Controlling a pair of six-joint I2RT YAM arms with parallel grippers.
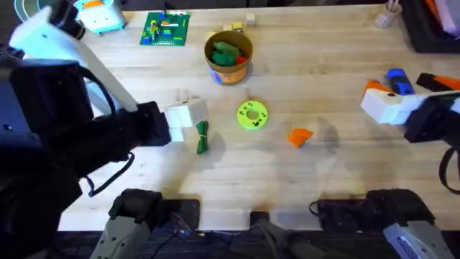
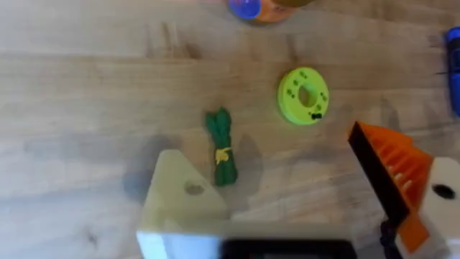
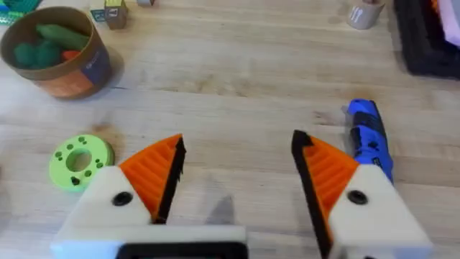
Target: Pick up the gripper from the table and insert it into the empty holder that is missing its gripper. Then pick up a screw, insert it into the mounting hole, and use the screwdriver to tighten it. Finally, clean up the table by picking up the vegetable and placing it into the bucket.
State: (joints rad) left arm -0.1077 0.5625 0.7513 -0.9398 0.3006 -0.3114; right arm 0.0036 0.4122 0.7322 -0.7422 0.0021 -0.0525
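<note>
The loose orange gripper wedge (image 1: pixel 300 136) lies on the table right of centre. My left gripper (image 1: pixel 188 119) (image 2: pixel 262 144) is open and hovers just above the dark green vegetable (image 1: pixel 202 137) (image 2: pixel 223 147). One of its fingers is a plain white holder block (image 2: pixel 180 191) with a hole and no orange pad. The other finger carries an orange ribbed pad (image 2: pixel 392 162). At the right my right gripper (image 1: pixel 377 101) (image 3: pixel 237 144) is open with nothing in it, and the blue screwdriver (image 1: pixel 399 80) (image 3: pixel 368 133) lies just beyond it. The orange bucket (image 1: pixel 228 56) (image 3: pixel 57 54) stands at the back centre. I cannot make out a screw.
A lime green disc with holes (image 1: pixel 251 115) (image 2: pixel 304 95) lies between the vegetable and the wedge, with a small dark bit on its edge. Green and red toys sit in the bucket. A green brick plate (image 1: pixel 165 29) and small blocks (image 1: pixel 241 25) lie at the back.
</note>
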